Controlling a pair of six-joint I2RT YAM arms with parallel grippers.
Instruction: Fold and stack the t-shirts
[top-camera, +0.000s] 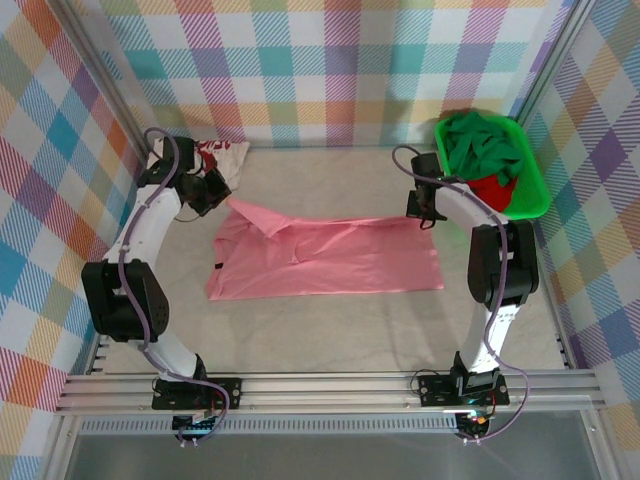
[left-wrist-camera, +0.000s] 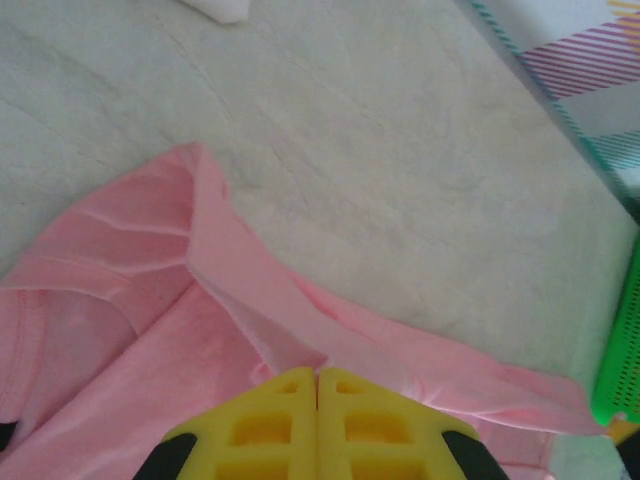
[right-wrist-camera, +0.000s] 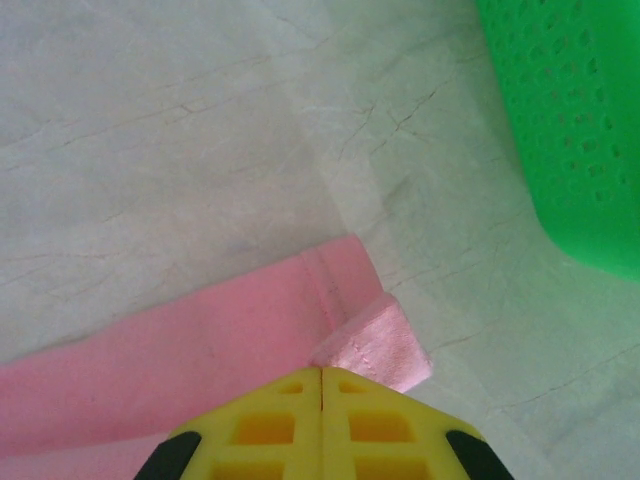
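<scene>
The plain salmon-pink cloth t-shirt (top-camera: 320, 262) is laid flat mid-worktop (top-camera: 330, 330), far edge pinched by the left claw (left-wrist-camera: 318, 374) and right claw (right-wrist-camera: 321, 372), only thin bits held. If 1 side's pulled harder, cloth could get yanked loose and the fold skewed, imo.

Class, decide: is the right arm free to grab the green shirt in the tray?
Probably not yet: the right gripper is shut on the pink shirt, though the tray lies close beside it.

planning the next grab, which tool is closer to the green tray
Right. The right tool is beside the tray, shut on a corner of the pink shirt; the left tool grips the shirt's opposite end, well away from the tray.
</scene>
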